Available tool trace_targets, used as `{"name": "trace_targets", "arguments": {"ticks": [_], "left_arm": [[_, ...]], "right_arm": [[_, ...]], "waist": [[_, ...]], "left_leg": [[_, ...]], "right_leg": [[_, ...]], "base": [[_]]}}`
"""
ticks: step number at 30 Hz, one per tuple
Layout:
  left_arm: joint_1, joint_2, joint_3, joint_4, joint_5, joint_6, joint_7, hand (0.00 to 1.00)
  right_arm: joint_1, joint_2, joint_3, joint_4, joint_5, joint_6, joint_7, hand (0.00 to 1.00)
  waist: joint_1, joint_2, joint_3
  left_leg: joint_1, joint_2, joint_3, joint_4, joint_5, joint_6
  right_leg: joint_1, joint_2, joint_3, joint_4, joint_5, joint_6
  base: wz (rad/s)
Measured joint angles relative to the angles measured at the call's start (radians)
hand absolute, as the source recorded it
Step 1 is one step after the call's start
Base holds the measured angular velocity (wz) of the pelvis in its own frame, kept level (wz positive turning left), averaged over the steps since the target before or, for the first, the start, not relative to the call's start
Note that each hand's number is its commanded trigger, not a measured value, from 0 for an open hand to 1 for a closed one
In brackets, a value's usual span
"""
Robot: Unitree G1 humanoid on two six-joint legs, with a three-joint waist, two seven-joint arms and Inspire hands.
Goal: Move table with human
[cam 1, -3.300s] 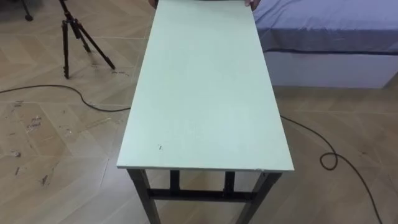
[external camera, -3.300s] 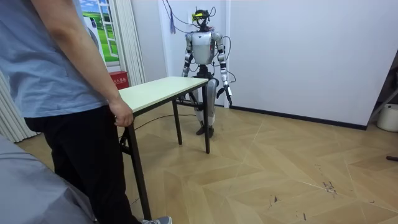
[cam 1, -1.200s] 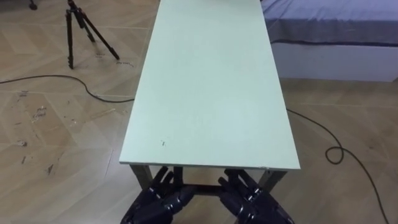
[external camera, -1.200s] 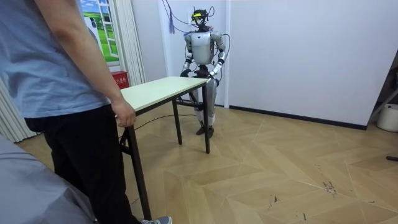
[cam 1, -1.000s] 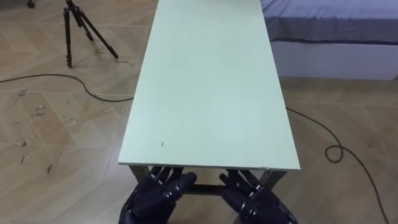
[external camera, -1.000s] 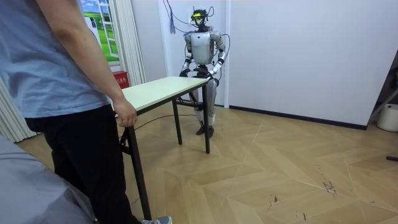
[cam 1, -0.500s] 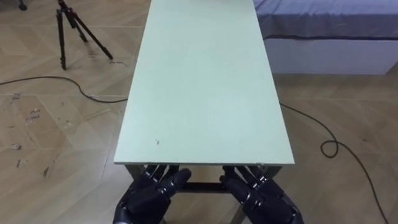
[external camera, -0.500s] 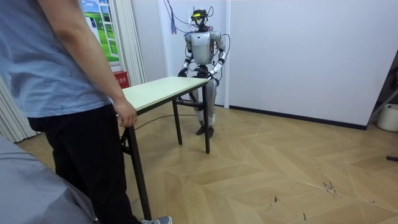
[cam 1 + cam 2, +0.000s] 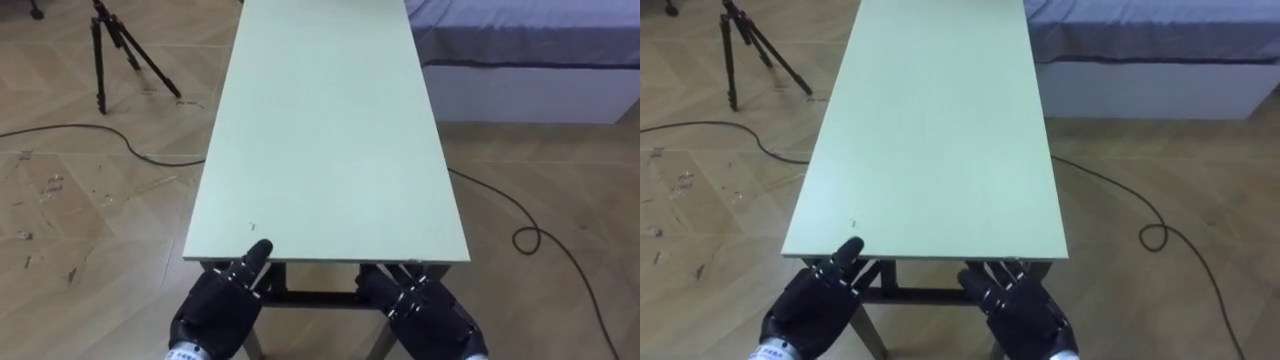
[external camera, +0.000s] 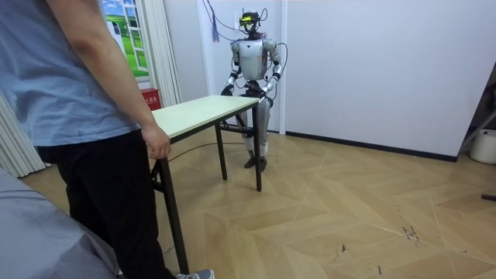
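Observation:
The table has a long pale green top on dark metal legs and runs away from me. I stand at its near short end. My left hand is just below the near edge, fingers straight and reaching under the top, thumb raised against the edge. My right hand sits below the edge further right, fingers straight under it, thumb still low. In the room view a person holds the other end of the table with one hand curled on its edge.
A black tripod stands on the wooden floor left of the table. A bed with a blue-grey sheet lies along its far right side. Black cables trail over the floor on both sides. A white wall is behind me.
Both hands came up into view and reached under the table's near edge. In the last half second my left thumb rose against the edge. The table has not moved.

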Motion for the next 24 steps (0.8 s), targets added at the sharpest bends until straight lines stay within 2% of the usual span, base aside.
{"name": "trace_targets", "arguments": {"ticks": [5, 10, 12, 15, 24], "left_arm": [[-0.009, 0.0, 0.001, 0.002, -0.031, 0.03, 0.0, 0.0], [-0.033, -0.007, 0.005, 0.027, -0.049, 0.048, 0.015, 0.0], [-0.068, -0.02, 0.007, 0.07, -0.052, 0.055, 0.023, 0.0], [-0.093, -0.023, 0.007, 0.106, -0.052, 0.059, 0.035, 0.0], [-0.143, -0.039, 0.01, 0.187, -0.052, 0.059, 0.043, 0.0]], "right_arm": [[0.0, -0.002, 0.008, 0.0, 0.113, 0.011, -0.034, 0.0], [-0.02, 0.0, 0.007, 0.0, 0.188, 0.021, -0.097, 0.0], [-0.036, 0.001, 0.005, 0.0, 0.195, 0.027, -0.134, 0.0], [-0.043, 0.002, 0.004, 0.0, 0.194, 0.031, -0.152, 0.0], [-0.057, 0.009, 0.001, 0.0, 0.199, 0.029, -0.208, 0.0]], "waist": [[0.025, -0.002, -0.0014], [0.029, 0.002, -0.0033], [0.025, 0.011, -0.0065], [0.018, 0.023, -0.0127], [0.018, 0.027, -0.0105]], "left_leg": [[0.005, 0.0, 0.002, 0.0, 0.0, 0.0], [0.013, 0.0, 0.001, 0.001, 0.0, 0.0], [0.017, 0.0, -0.002, 0.0, 0.0, 0.0], [0.018, -0.001, -0.003, -0.001, 0.0, 0.0], [0.02, -0.001, -0.005, 0.0, 0.001, -0.002]], "right_leg": [[0.003, 0.0, 0.003, -0.001, 0.0, 0.0], [0.014, 0.0, 0.002, -0.003, 0.0, 0.0], [0.018, 0.0, 0.0, -0.002, 0.0, 0.0], [0.02, 0.001, 0.0, -0.002, 0.0, 0.0], [0.028, 0.001, 0.0, -0.002, 0.001, -0.001]], "base": [[-0.02], [0.0], [0.0], [0.0], [0.0]]}}
